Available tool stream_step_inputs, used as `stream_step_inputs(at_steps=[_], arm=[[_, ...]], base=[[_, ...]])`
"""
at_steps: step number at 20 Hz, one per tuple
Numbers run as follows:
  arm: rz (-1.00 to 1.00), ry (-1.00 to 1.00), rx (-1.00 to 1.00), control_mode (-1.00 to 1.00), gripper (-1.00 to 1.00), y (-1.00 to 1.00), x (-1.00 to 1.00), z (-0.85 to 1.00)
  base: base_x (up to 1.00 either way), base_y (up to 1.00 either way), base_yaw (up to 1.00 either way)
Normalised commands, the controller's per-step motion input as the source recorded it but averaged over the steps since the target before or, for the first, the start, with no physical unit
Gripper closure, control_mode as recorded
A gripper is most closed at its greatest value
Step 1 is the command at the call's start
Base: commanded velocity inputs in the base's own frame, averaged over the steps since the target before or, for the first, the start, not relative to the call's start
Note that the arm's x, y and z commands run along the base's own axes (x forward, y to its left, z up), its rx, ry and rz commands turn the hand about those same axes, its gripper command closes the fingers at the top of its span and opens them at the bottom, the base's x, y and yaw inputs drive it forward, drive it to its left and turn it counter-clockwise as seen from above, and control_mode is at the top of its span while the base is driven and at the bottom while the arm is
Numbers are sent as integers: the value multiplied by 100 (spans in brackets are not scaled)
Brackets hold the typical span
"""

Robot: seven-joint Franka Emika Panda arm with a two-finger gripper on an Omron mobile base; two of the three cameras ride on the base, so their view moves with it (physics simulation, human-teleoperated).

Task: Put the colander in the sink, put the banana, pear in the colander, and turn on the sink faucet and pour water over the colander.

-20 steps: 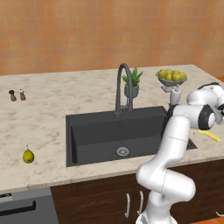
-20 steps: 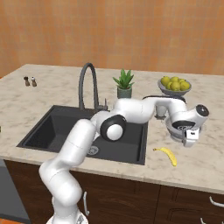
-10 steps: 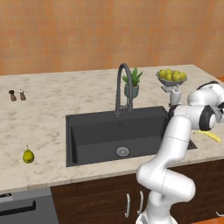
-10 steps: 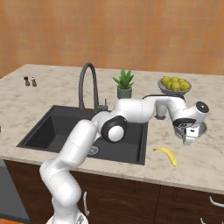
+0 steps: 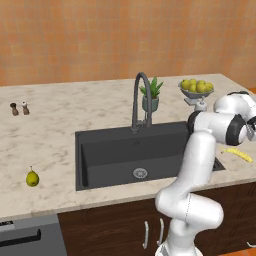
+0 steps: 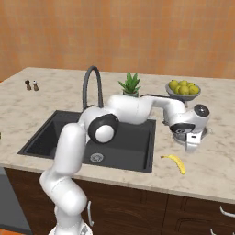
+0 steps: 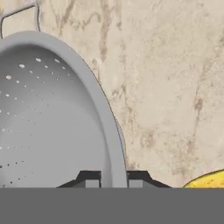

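Since the earlier frames the hand has risen a little and moved left with the colander and its jaws have drawn in; the fruit and the base have not shifted.

Left base view: the arm rises at 5 o'clock and bends toward 3 o'clock, its wrist hiding the work. The sink (image 5: 135, 155) lies bare at the centre, the sink faucet (image 5: 140, 100) at its 12 o'clock edge. The pear (image 5: 32, 178) sits on the counter (image 5: 55, 125) at 9 o'clock, well apart from the basin. The banana (image 5: 238, 154) lies at 3 o'clock, just beside the forearm.

Right base view: the gripper (image 6: 192, 141) points down at 3 o'clock onto the colander (image 6: 202, 132), right of the sink. The banana lies near it toward 5 o'clock. The footed fruit bowl (image 6: 183, 89) stands at 1 o'clock.

Hand view: the colander's rim runs from 10 o'clock down to 6 o'clock, where the two fingertips (image 7: 89, 180) pinch it, one on each side of the wall. A banana tip shows at 5 o'clock.

By my reading only the first grasp is made: the colander is not yet in the sink, both fruits are still out, and the faucet seems untouched.
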Motion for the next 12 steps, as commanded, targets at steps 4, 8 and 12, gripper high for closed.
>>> stream_step_inputs(at_steps=[4, 8, 12], arm=[[-8, -17, 0, -100, 100, 16, -100, 76], [4, 1, -9, -100, 100, 61, -87, 100], [21, 12, -17, -100, 100, 87, -72, 100]], base=[[0, 0, 0], [0, 0, 0], [0, 0, 0]])
